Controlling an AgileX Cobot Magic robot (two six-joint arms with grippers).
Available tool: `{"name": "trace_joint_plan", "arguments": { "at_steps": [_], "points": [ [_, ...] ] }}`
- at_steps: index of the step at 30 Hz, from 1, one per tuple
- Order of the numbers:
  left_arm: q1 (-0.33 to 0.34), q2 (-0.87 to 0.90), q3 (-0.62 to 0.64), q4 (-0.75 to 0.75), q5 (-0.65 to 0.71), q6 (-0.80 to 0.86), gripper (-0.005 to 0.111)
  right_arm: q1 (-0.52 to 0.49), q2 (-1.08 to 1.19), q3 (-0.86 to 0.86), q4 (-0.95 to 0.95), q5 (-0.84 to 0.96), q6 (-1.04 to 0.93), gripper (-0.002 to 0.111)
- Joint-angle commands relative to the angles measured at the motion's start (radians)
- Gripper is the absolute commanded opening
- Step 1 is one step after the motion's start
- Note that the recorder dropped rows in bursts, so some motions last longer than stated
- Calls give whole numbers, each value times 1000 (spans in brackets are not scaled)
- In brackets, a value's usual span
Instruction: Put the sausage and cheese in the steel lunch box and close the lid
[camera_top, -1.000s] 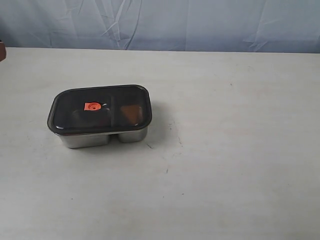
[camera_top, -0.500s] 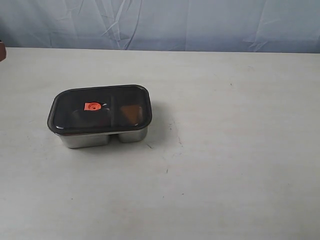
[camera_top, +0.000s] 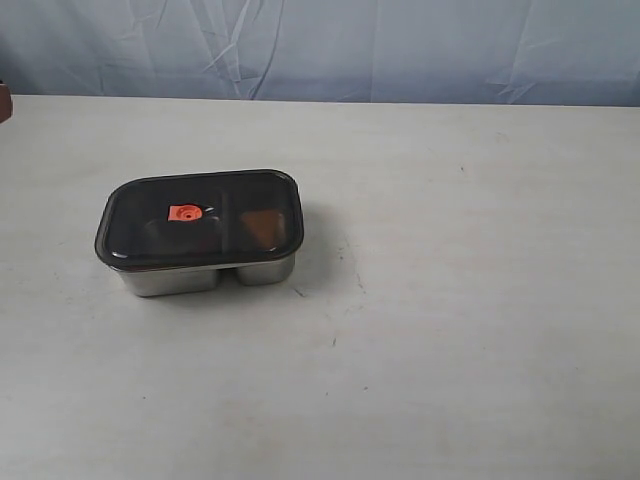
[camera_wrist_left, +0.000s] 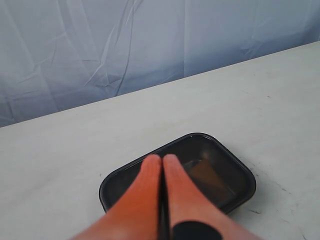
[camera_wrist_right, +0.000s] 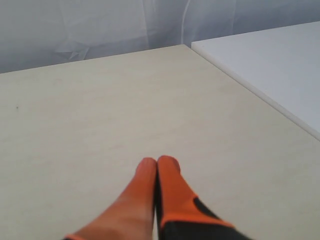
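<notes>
The steel lunch box (camera_top: 180, 277) stands on the table at the left, and the dark lid (camera_top: 200, 218) with its small orange valve (camera_top: 184, 212) lies flat on top of it. Through the lid an orange-brown shape, the cheese (camera_top: 265, 225), shows dimly in the right compartment. The sausage is hidden under the dark lid. Only a reddish gripper tip appears at the upper left edge of the exterior view. My left gripper (camera_wrist_left: 162, 158) hovers shut high up to the left of the box, holding nothing. My right gripper (camera_wrist_right: 157, 161) is shut over bare table, away from the box.
A pale table (camera_top: 450, 300) fills the exterior view, with a blue cloth backdrop (camera_top: 400, 50) behind its far edge. In the right wrist view a white surface (camera_wrist_right: 270, 65) adjoins the table.
</notes>
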Motion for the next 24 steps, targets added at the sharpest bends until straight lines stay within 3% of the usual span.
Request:
{"name": "trace_joint_plan", "arguments": {
  "at_steps": [1,11,15,17,19,21,24],
  "points": [
    [-5,-6,5,3,-6,-1,0,-6,-6,4,5,-16,-5,0],
    [-7,-6,5,3,-6,-1,0,-6,-6,4,5,-16,-5,0],
    [-16,-55,71,13,-161,-1,0,-4,-6,4,5,-16,-5,0],
    [-15,-132,166,51,-232,-95,0,-4,-6,4,5,-16,-5,0],
    [-6,-257,283,271,-203,-447,0,-4,-6,4,5,-16,-5,0],
    [26,-348,355,395,-128,-637,0,-4,-6,4,5,-12,-5,0],
    [100,-474,393,407,-21,-648,0,-4,-6,4,5,-12,-5,0]
  ]
}}
